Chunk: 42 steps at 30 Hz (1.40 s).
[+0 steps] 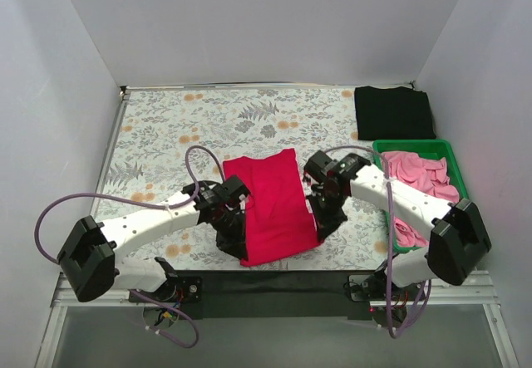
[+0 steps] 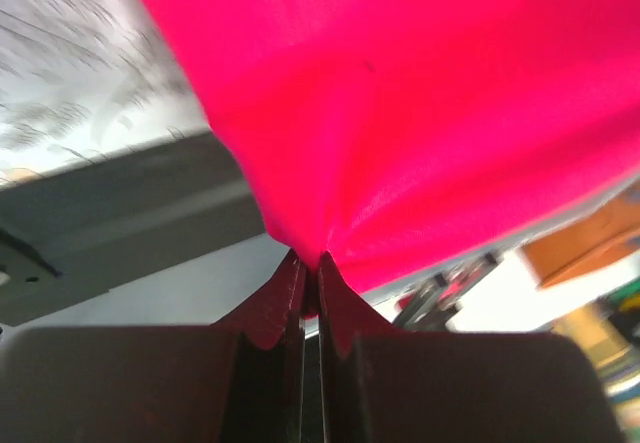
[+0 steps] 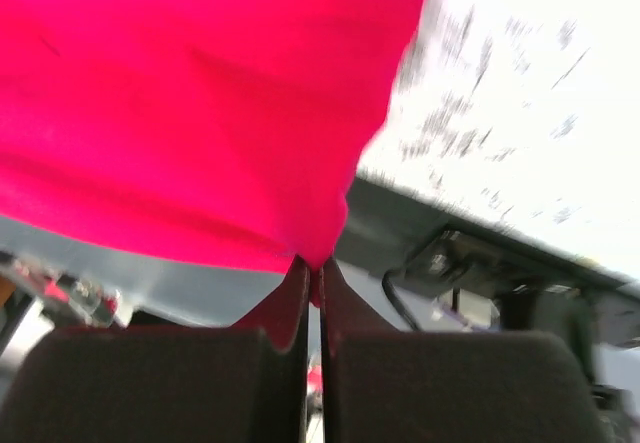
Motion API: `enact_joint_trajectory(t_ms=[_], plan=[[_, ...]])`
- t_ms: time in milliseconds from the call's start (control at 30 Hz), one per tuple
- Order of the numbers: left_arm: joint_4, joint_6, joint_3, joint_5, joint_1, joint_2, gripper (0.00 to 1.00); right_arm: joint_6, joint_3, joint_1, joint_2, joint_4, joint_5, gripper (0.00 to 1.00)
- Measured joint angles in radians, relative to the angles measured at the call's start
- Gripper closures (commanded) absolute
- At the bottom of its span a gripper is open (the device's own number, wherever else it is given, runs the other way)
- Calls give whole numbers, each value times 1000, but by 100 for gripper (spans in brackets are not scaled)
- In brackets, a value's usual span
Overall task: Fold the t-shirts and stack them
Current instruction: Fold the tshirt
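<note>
The crimson red t-shirt (image 1: 270, 206) lies as a long folded strip in the middle of the floral tablecloth (image 1: 166, 127), its near end lifted. My left gripper (image 1: 235, 239) is shut on its near left corner (image 2: 400, 113). My right gripper (image 1: 322, 228) is shut on its near right corner (image 3: 200, 103). A folded black t-shirt (image 1: 393, 112) lies at the far right. Pink t-shirts (image 1: 420, 181) are piled in the green bin (image 1: 455, 164) on the right.
White walls close in the table on three sides. The dark front rail (image 1: 274, 283) and both arm bases run along the near edge. The green bin stands close to the right arm.
</note>
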Motion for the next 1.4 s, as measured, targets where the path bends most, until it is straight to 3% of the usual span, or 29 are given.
enact_joint_trajectory(t_ms=[300, 633, 1400], plan=[[12, 124, 219, -125, 335, 138, 100, -166, 462, -146, 275, -62, 124, 99], [95, 158, 296, -266, 415, 188, 100, -262, 807, -166, 500, -77, 191, 99], [350, 206, 291, -371, 499, 379, 100, -286, 858, -217, 703, 113, 202, 99]])
